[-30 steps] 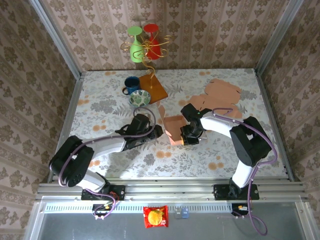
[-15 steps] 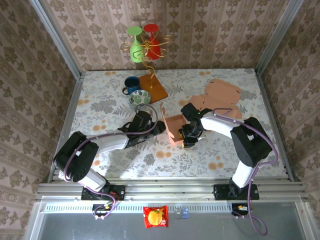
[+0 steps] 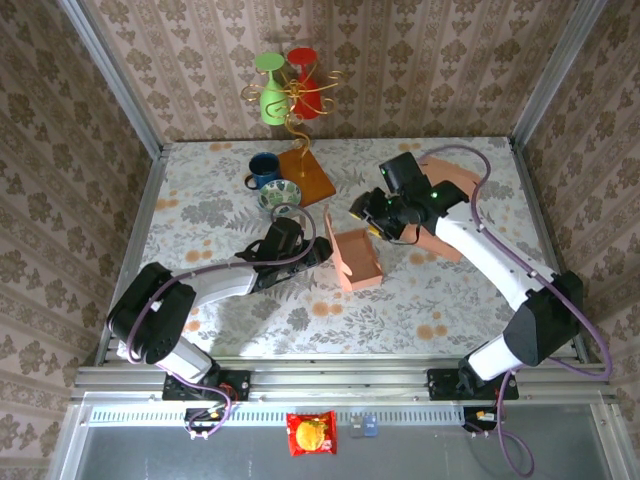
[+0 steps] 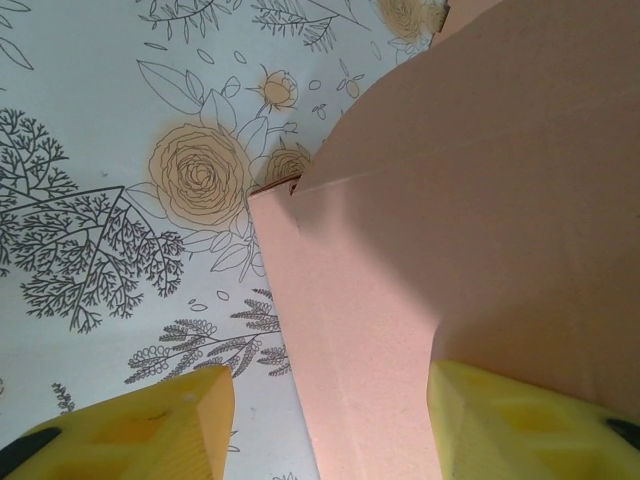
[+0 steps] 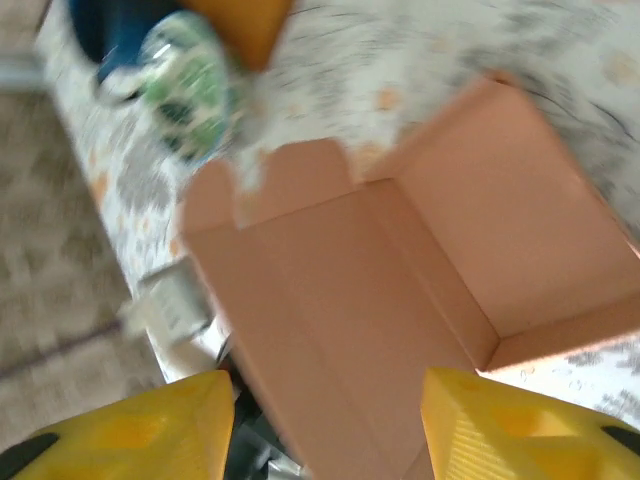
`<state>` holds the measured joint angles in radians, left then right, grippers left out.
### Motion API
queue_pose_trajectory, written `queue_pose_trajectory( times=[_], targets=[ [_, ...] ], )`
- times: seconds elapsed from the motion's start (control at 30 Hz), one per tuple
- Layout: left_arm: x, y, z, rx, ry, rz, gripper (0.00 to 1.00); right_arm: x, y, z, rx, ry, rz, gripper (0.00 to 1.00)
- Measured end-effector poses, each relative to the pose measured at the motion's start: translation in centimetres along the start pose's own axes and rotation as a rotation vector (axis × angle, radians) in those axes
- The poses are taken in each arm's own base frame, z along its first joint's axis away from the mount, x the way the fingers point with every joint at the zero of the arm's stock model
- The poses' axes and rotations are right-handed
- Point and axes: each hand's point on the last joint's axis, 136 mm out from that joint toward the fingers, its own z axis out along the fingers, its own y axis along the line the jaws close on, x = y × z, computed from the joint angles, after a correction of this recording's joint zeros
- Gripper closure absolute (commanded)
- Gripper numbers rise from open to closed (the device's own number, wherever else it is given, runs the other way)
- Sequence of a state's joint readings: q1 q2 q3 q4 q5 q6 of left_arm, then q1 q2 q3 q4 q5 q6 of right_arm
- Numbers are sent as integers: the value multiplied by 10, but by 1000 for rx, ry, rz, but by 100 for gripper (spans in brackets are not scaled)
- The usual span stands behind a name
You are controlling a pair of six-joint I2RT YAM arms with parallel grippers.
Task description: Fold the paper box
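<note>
The paper box [image 3: 358,262] is a pink, partly folded carton at the table's middle, open side up, with one tall flap standing at its left. My left gripper [image 3: 320,250] sits low at that left side. In the left wrist view the left gripper [image 4: 325,388] is open and straddles a wall of the box [image 4: 450,200]; the left finger stands clear of the wall. My right gripper [image 3: 372,218] hovers above the box's far edge. In the blurred right wrist view the right gripper [image 5: 325,385] is open over the box's inside [image 5: 400,280], holding nothing.
Flat pink box blanks [image 3: 445,195] lie at the back right under the right arm. A blue mug [image 3: 264,168], a patterned bowl [image 3: 279,196] and a wooden stand [image 3: 307,176] with a wire holder of green and red glasses stand at the back left.
My right gripper has opened, let go of the box's near right side, and risen toward the back of the table. The left arm has barely moved. The box stays put.
</note>
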<state>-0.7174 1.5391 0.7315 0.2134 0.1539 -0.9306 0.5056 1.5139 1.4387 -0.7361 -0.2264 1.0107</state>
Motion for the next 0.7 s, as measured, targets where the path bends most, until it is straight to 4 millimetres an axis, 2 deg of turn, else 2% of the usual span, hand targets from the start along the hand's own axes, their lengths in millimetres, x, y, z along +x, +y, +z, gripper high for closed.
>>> queue_pose_trajectory(
  times=[0.1,0.27,0.47,0.7],
  targets=[
    [0,0,0,-1,1,7,46,10,18,-7,-38,46,-192,40],
    [-3,-3,0,5,-5,12,46,28,4,18,55,179,-349,41],
    [-3,-3,0,4,-5,12,46,44,-9,43,128,281,-433,48],
    [-4,-3,0,4,-6,16,46,48,3,51,117,295,-472,49]
  ],
)
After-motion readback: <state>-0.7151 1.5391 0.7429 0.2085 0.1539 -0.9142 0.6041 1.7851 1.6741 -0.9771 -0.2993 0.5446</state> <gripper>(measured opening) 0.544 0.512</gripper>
